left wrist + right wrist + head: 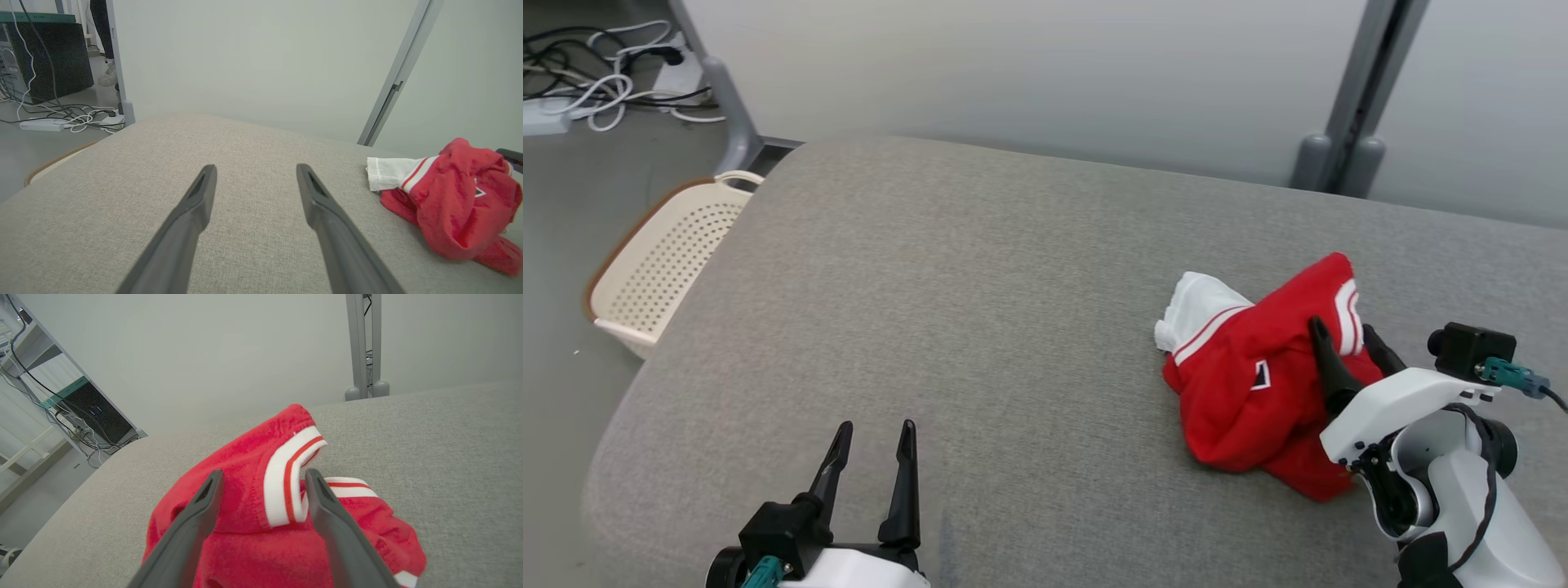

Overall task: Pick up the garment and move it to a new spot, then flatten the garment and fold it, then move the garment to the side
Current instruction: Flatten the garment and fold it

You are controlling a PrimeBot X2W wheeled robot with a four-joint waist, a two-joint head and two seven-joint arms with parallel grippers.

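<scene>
Right gripper [1341,325] fingers spread astride the crumpled red garment [1241,400]; left gripper [876,425] fingers apart above the cushion [972,286].

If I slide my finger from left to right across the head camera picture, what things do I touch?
Cream basket → left gripper, open → red and white garment → little black camera on the right wrist.
</scene>
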